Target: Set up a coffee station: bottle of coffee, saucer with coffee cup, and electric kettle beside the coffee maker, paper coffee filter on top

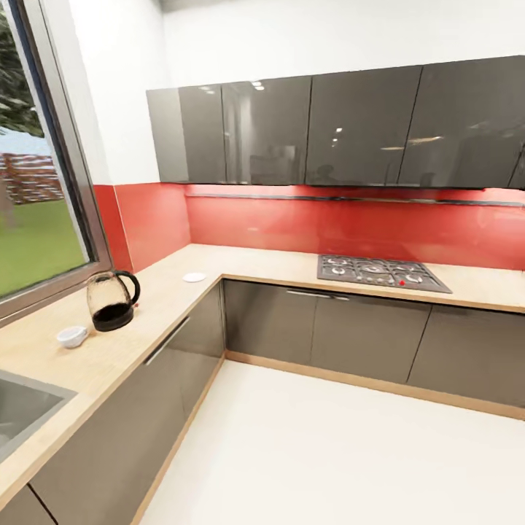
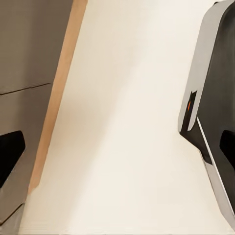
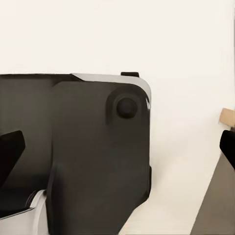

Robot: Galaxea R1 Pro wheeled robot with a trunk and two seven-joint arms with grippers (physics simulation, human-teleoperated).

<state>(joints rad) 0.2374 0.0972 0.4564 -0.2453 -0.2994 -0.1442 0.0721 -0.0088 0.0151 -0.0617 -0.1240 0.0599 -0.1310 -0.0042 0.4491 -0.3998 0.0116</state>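
In the head view a glass electric kettle (image 1: 113, 300) with a black base and handle stands on the wooden countertop (image 1: 146, 306) under the window. A small white coffee cup (image 1: 71, 336) sits just in front of it, toward the sink. A white saucer (image 1: 194, 277) lies farther along, near the counter's inner corner. My left gripper (image 2: 117, 152) hangs open over the pale floor beside the cabinet base, its black fingertips (image 2: 10, 154) wide apart. My right gripper (image 3: 117, 152) is open too, above the robot's dark base (image 3: 88, 161), holding nothing.
A gas hob (image 1: 383, 272) is set into the back counter at the right. A steel sink (image 1: 22, 408) is at the near left. Grey wall cabinets (image 1: 335, 127) hang over a red backsplash. Open pale floor (image 1: 328, 452) lies between me and the counters.
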